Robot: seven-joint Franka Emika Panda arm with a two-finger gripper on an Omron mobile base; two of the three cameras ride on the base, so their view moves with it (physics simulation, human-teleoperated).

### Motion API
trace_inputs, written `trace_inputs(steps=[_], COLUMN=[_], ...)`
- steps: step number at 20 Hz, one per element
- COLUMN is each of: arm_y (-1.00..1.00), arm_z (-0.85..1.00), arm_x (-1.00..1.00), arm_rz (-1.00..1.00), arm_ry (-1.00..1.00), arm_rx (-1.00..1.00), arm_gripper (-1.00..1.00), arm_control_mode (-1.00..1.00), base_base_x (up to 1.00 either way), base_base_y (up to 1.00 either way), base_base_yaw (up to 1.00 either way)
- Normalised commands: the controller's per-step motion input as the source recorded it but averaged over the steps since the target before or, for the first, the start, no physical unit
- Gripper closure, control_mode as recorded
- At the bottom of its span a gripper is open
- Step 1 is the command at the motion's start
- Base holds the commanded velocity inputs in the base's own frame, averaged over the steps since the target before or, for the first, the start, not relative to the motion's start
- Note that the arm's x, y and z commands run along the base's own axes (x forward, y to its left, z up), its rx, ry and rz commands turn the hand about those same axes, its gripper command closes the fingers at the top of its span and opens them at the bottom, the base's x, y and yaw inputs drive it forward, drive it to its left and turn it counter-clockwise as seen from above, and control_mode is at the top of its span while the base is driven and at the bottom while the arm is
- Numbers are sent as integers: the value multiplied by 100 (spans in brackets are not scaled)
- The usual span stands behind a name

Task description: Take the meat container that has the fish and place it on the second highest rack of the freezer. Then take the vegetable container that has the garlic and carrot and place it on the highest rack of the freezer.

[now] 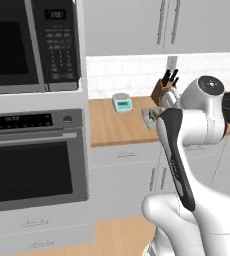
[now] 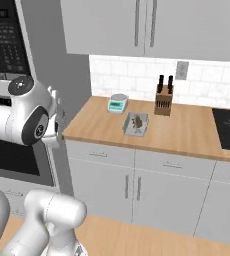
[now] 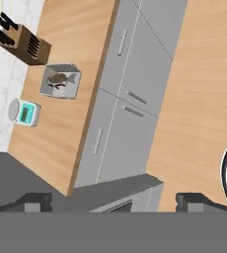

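The gripper (image 3: 113,200) hangs high over the floor with its jaws wide apart and nothing in them, well away from the fish tray (image 2: 137,123), which sits on the counter (image 2: 187,132) between the scale (image 2: 117,103) and the knife block (image 2: 163,100). Reaching from here risks clipping the counter edge or the block, since the tray lies further forward than the block

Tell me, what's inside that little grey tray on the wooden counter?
A small dark fish lies inside the grey tray, which sits on the counter between the kitchen scale and the knife block. The tray floor under the fish is hidden.
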Motion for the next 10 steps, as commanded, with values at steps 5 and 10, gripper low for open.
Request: trace_inputs(steps=[5,10], arm_y=[0,0], arm_z=[0,0], arm_x=[0,0], arm_rz=[0,0], arm_ry=[0,0], arm_rx=[0,0], arm_gripper=[-100,-100], arm_control_mode=[100,100], base_base_x=[63,81], base_base_y=[-96,-27], base_base_yaw=[0,0])
